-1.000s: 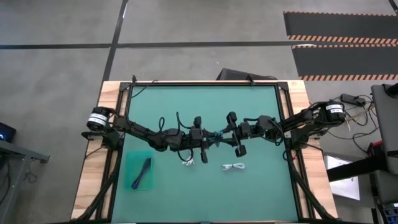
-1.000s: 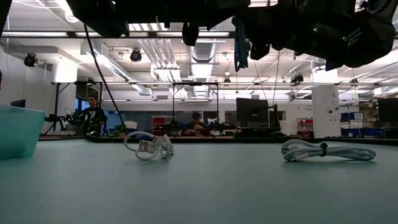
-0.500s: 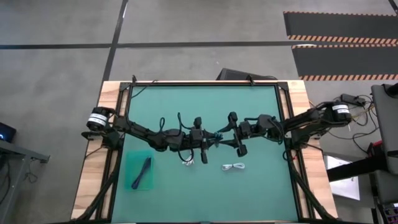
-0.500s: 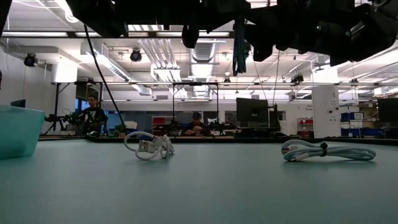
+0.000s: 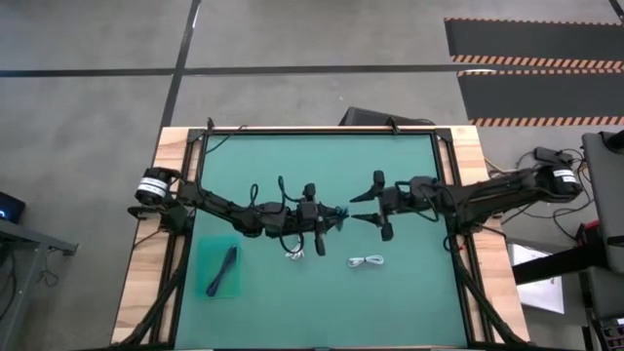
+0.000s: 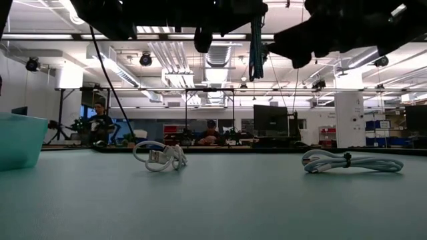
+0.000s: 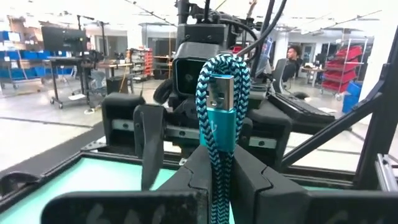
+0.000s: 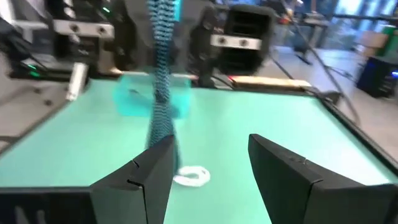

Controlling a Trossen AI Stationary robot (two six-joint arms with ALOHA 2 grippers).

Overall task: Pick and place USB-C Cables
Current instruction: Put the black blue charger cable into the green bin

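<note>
Two white USB-C cable bundles lie on the green mat. One (image 5: 296, 253) (image 6: 160, 157) is just near of my left gripper; the other (image 5: 367, 261) (image 6: 350, 161) (image 8: 191, 177) lies farther right. My left gripper (image 5: 334, 213) (image 7: 214, 177) hovers above mid-table, shut on a teal braided cable (image 5: 342, 211) (image 6: 257, 47) (image 8: 160, 81), not a white one. My right gripper (image 5: 363, 208) (image 8: 208, 168) is open. It faces the left gripper from the right, a short gap from the teal cable. My left gripper pinches the teal braided cable between its two fingers, close to the plug end (image 7: 214, 168). The braid loops around the metal plug (image 7: 219, 93), which sticks out past the fingertips. A length (image 6: 257, 63) hangs below the gripper, clear of the table.
A translucent teal bin (image 5: 221, 269) (image 6: 20, 140) stands at the mat's left near part with a dark blue item inside. The wooden table frame (image 5: 146, 263) surrounds the mat. People sit at desks in the room beyond (image 6: 210, 133).
My right gripper has drawn back toward the table's right edge, away from my left gripper and the teal cable. The teal cable has stayed hanging from my left gripper. Both white bundles have kept their places.
</note>
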